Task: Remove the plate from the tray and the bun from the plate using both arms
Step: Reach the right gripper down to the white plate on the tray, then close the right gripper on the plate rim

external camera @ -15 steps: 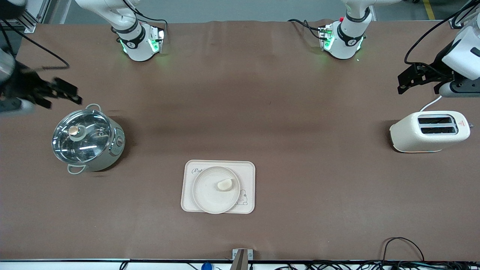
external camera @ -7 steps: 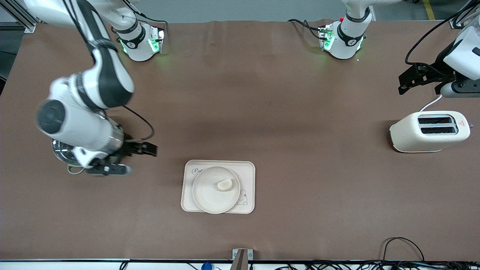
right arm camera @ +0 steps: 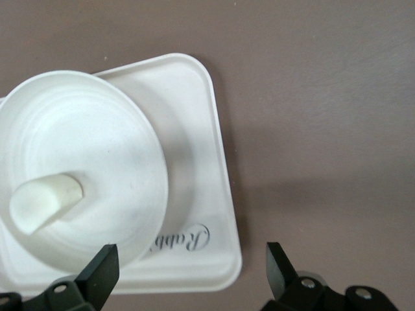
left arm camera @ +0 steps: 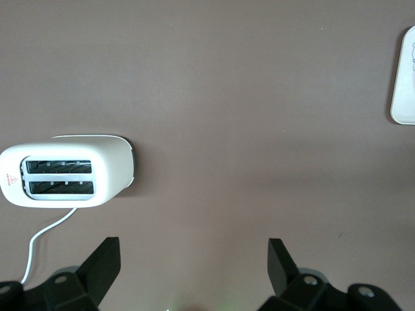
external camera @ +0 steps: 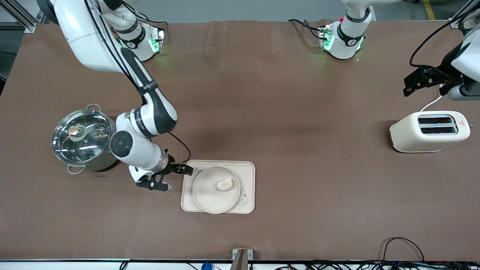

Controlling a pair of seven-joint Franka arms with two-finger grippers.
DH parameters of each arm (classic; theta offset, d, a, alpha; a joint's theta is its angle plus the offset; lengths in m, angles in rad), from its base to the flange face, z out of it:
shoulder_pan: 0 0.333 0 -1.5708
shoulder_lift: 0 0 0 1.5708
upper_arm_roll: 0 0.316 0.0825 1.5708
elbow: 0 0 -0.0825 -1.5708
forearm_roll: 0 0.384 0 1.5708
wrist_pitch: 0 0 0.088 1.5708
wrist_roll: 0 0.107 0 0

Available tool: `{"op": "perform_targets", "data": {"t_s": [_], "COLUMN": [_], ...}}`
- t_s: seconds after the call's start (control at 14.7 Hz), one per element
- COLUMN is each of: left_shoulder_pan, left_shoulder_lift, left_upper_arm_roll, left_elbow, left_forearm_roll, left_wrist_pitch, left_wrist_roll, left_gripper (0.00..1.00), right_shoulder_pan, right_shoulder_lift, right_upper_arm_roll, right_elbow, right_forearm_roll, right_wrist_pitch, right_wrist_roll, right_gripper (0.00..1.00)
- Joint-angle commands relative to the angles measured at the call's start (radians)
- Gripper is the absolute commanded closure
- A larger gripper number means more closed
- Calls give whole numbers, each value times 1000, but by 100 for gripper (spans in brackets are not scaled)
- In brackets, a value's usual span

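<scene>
The round cream plate (external camera: 210, 195) lies on the rectangular cream tray (external camera: 248, 173), nearer to the front camera than the table's middle. The pale half-moon bun (external camera: 225, 184) lies on the plate. My right gripper (external camera: 174, 179) is open and empty, over the tray's corner toward the right arm's end. In the right wrist view the plate (right arm camera: 97, 142), the bun (right arm camera: 45, 202) and the tray (right arm camera: 207, 162) lie just ahead of the gripper (right arm camera: 188, 265). My left gripper (external camera: 425, 82) is open and empty, over the table near the toaster, and waits; it also shows in the left wrist view (left arm camera: 191, 259).
A steel pot with a glass lid (external camera: 84, 138) stands at the right arm's end, close beside the right arm's wrist. A cream toaster (external camera: 429, 131) with a white cord stands at the left arm's end and shows in the left wrist view (left arm camera: 65, 175). Cables lie along the front edge.
My right arm has swung in from the table's end, past the pot, to the tray's corner. My left gripper has shifted slightly. Plate, bun and tray have not moved.
</scene>
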Motion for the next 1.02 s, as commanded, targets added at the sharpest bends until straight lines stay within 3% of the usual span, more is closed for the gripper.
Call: {"op": "perform_targets", "data": {"t_s": [0.0,0.2,0.41,0.55,0.95], "left_shoulder_pan": [4,2,2,1,1], "left_shoulder_lift": [14,16,16,16,16], "left_upper_arm_roll": [-4,-4,-4,-5,-5], "left_elbow": [18,16,16,16,16], "left_forearm_roll": [3,6,6,6,5], "left_wrist_pitch": [-4,-6,-9,-9,-9], "left_wrist_roll": [11,11,8,3,1], "left_gripper": [0,0,0,0,0], "right_shoulder_pan": [29,38,35,35,34], "right_shoulder_lift": [89,114,134,151,157], "right_upper_arm_roll": [4,4,4,4,4], "right_elbow": [102,140,138,132,123], "right_forearm_roll": [12,12,15,33,73], "right_wrist_pitch": [37,38,63,139,140], "right_wrist_roll": [106,125,125,125,122], "right_gripper": [0,1,10,9,10]}}
